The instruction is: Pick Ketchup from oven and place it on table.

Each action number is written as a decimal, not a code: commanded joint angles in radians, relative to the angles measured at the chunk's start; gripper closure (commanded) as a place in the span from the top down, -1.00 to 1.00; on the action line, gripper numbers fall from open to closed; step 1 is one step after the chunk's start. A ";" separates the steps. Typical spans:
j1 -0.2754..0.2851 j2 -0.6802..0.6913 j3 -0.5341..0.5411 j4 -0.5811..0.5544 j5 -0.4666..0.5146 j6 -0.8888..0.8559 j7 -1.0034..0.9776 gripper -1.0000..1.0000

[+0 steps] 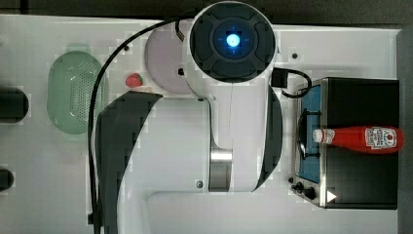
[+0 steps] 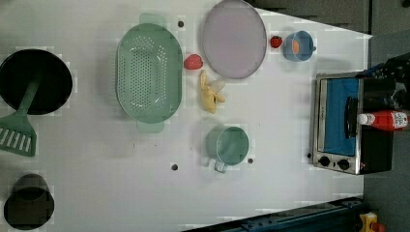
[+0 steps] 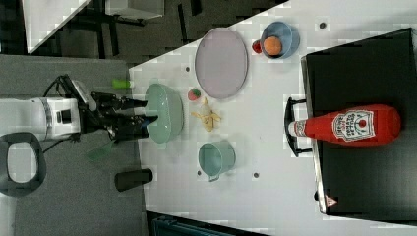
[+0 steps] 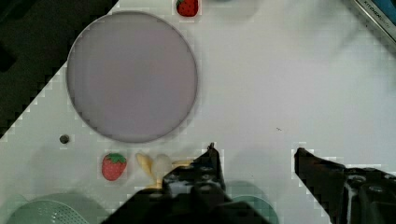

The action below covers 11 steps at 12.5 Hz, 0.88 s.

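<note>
White table (image 1: pixel 160 146) spans the top view; the arm's body covers the centre. At the right edge sits the black oven (image 1: pixel 360 141), door facing the top view's left, and the ketchup (image 1: pixel 360 139) lies flat on its roof, white cap toward the door side. A green colander (image 1: pixel 73 95) and a strawberry (image 1: pixel 134 80) lie at the left.

Left view: ketchup on the oven roof at right centre. Colander upper centre, banana (image 2: pixel 211 93) and green mug (image 2: pixel 231 146) mid-frame, lilac plate (image 2: pixel 234 38) at top, blue bowl (image 2: pixel 298 45) upper right.

Right view: ketchup lying along the oven top at right, cap toward the handle. Gripper (image 3: pixel 147 112) at left centre, high above the table, well apart from the oven.

Wrist view: fingers (image 4: pixel 208 170) stand wide apart, nothing between them, above bare table near plate and banana.
</note>
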<state>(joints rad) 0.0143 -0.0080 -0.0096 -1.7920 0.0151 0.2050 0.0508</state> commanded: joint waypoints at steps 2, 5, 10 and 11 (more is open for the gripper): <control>-0.039 -0.387 -0.014 -0.155 -0.043 -0.184 0.011 0.80; -0.042 -0.386 -0.036 -0.155 -0.043 -0.183 0.011 1.00; -0.070 -0.330 -0.164 -0.153 -0.044 -0.135 0.011 1.00; -0.076 -0.307 -0.199 -0.153 -0.044 -0.112 0.009 1.00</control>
<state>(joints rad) -0.0334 -0.3958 -0.1411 -1.9248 -0.0264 0.0649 0.0510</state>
